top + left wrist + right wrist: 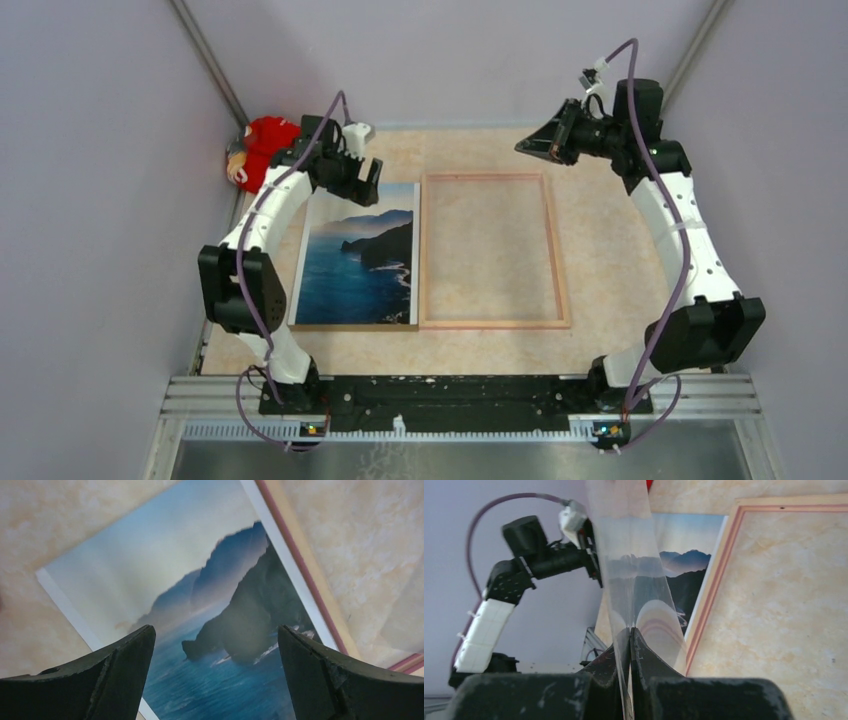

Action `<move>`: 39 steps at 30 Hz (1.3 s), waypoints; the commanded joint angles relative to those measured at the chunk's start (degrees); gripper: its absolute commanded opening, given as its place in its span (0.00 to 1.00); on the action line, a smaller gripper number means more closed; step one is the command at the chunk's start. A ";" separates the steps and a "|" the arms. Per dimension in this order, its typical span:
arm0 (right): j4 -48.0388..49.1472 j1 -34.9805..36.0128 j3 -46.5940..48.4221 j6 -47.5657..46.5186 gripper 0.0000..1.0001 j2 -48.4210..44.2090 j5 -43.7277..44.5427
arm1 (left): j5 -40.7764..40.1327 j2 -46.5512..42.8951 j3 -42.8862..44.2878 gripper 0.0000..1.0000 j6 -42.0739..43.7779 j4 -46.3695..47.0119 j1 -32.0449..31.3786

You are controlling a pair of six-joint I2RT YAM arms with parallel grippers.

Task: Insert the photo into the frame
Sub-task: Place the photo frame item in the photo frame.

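Nearest, the black base rail (450,400) carries both arms at the edge of the worktop (605,290), a pale, marbled-beige surface. Directly beneath the left pincer (215,632) lies the photo (360,260), flat and picture side up. The pincer's jaws are spread fully apart with nothing between them, and the photo's far, sky end sits below the fingers. A brown edge (355,327) shows along the photo's near side, perhaps a board under it. Just right of this pincer is the frame (556,250), pale wood side up. Its left rim runs right beside the photo's long edge, seemingly touching. The step in hand looks like picking up the photo. Because the sheet is thin and lies flat, a straight pinch from above would likely find nothing to grip. It would be better to lower one finger at the far short edge and lift only the print, not whatever lies under it. The print should then be carried level to the right and lowered squarely inside the rim. Farther off, beyond the frame's far right corner, the right pincer (630,632) hangs raised, clamped tight on a clear sheet (634,570), which it should keep away from the opening. Behind and left of the left pincer a red soft toy (265,145) sits in the corner. Plain lilac-grey walls (450,50) close in the space.
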 commanded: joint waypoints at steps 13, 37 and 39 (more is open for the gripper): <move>18.07 -3.20 -15.74 8.43 0.00 10.28 -12.33 | 2.40 -0.18 -8.58 0.98 2.96 0.87 0.34; 13.52 -4.46 -26.35 -3.52 0.50 19.21 2.83 | -5.50 5.88 -17.46 0.99 3.98 8.58 -11.91; 13.93 -4.61 -28.55 -3.24 0.57 18.50 3.92 | -6.25 5.93 -18.28 0.98 3.90 9.25 -12.08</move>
